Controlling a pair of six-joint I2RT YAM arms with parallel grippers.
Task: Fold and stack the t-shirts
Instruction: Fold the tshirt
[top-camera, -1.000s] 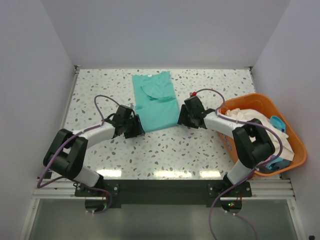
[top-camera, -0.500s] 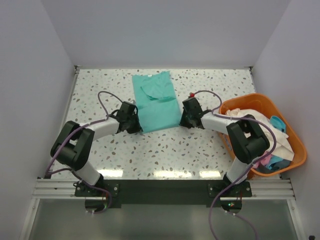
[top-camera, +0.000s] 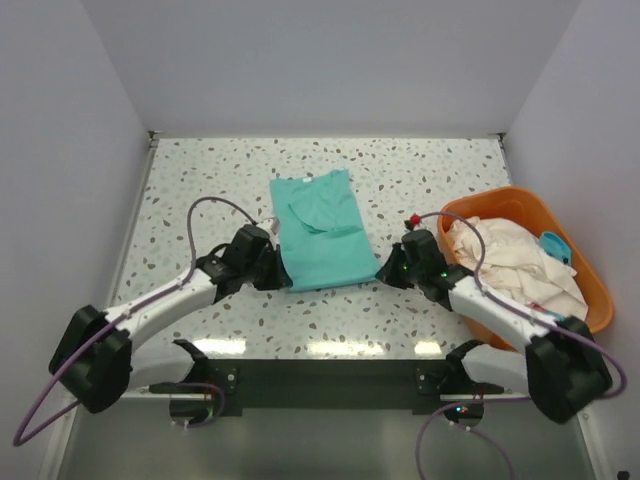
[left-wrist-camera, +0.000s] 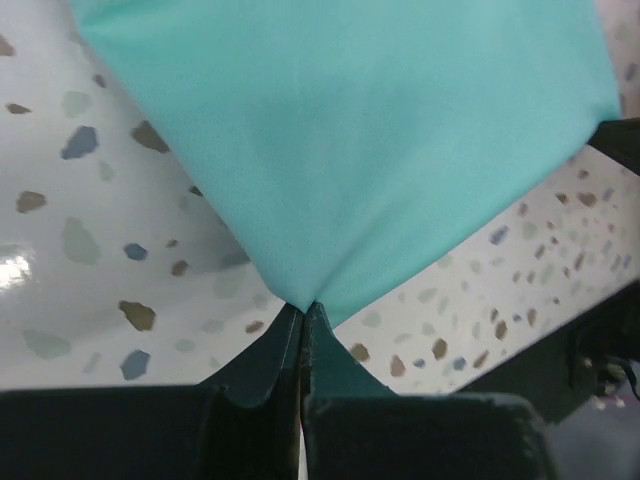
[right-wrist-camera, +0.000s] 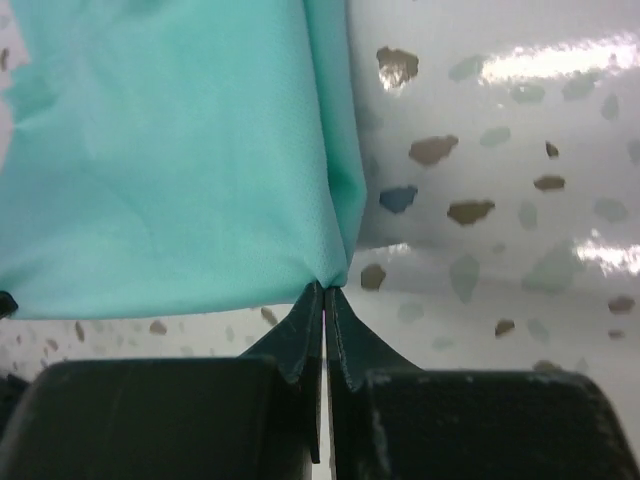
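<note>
A teal t-shirt (top-camera: 322, 232) lies folded lengthwise on the speckled table, near its middle. My left gripper (top-camera: 277, 274) is shut on its near left corner, and the cloth (left-wrist-camera: 380, 150) rises pinched from the fingertips in the left wrist view. My right gripper (top-camera: 385, 272) is shut on the near right corner, with the teal cloth (right-wrist-camera: 170, 170) pulled up from its tips. Cream-white t-shirts (top-camera: 510, 258) are heaped in the orange basket (top-camera: 590, 300) at the right, with a bit of light blue cloth (top-camera: 553, 243) beside them.
The orange basket stands against the right wall, close to my right arm. White walls enclose the table (top-camera: 200, 180) on the left, back and right. A black rail (top-camera: 320, 375) runs along the near edge.
Both grippers have shut on the teal t-shirt's near corners and drawn back toward the near edge. The shirt has slid nearer and slightly right. Both arms have swung outward and lower.
</note>
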